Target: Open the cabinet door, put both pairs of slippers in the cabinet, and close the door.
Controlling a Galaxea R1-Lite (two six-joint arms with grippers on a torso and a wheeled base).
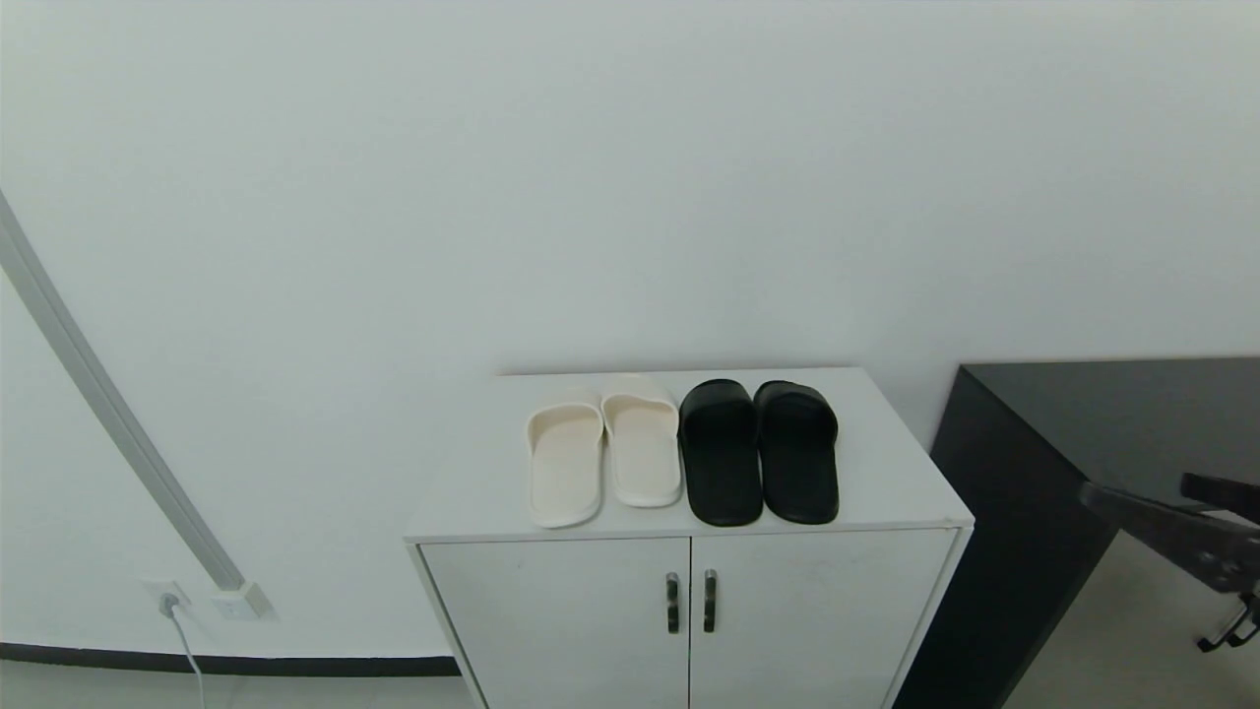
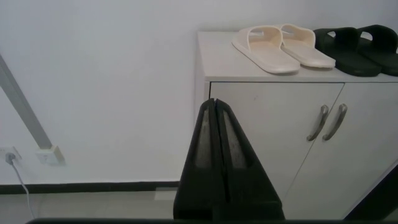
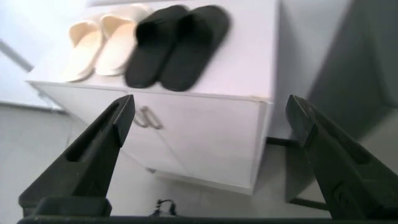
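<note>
A pair of white slippers (image 1: 602,453) (image 2: 283,48) (image 3: 102,38) and a pair of black slippers (image 1: 760,451) (image 2: 360,43) (image 3: 177,43) lie side by side on top of the white cabinet (image 1: 886,473). Both of its doors are closed, with two dark handles (image 1: 689,601) (image 2: 327,122) (image 3: 147,117) at the centre seam. My left gripper (image 2: 215,106) is shut and empty, held low in front of the cabinet's left corner. To the cabinet's right and apart from it, my right gripper (image 3: 210,102) (image 1: 1181,507) stands wide open with nothing in it.
A black desk (image 1: 1112,414) stands close against the cabinet's right side. On the wall to the left run a grey conduit (image 1: 98,394) and a socket (image 1: 167,596) with a cable plugged in. Bare floor lies in front of the cabinet.
</note>
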